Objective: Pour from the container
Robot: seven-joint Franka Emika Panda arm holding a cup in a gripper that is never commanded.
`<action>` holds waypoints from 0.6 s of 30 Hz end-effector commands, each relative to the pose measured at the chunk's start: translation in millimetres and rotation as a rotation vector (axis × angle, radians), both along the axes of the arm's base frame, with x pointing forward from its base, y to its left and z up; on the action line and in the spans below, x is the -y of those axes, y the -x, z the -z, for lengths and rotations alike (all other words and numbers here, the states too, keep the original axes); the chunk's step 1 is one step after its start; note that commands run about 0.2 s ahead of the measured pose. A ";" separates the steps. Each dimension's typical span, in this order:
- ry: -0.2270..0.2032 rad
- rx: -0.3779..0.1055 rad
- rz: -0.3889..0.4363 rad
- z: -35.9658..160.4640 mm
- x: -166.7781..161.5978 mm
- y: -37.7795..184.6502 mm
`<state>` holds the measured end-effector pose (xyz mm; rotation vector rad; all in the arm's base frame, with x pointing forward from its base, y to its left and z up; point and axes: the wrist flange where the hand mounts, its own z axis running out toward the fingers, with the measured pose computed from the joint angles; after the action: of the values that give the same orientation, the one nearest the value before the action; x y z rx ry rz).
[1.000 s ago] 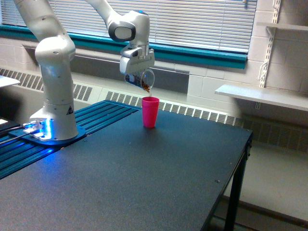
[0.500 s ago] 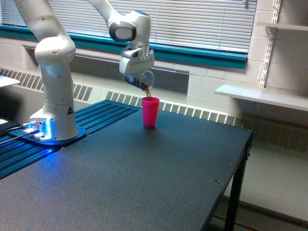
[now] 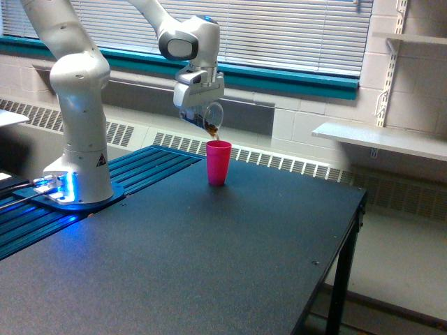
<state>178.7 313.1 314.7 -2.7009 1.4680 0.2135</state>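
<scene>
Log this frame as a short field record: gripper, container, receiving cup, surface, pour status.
gripper: shut on the container, held above the pink cup
container: clear, tilted mouth-down, brown contents at its lip
pink cup: upright on the table, directly under the container's lip
table: dark top
pour status: under way; brown contents reach from the lip toward the pink cup's mouth

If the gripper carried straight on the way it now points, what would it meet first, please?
Probably the pink cup: the gripper points down and holds the tilted container just above the cup's rim, though depth is unclear from one view.
</scene>
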 end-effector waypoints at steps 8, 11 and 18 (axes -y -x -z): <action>-0.005 -0.025 -0.015 0.4 1.1 -2.7; -0.004 -0.027 -0.015 0.7 2.7 -4.1; 0.000 -0.040 -0.016 1.8 6.5 -6.5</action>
<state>181.9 308.9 312.6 -2.7163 1.4666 0.2467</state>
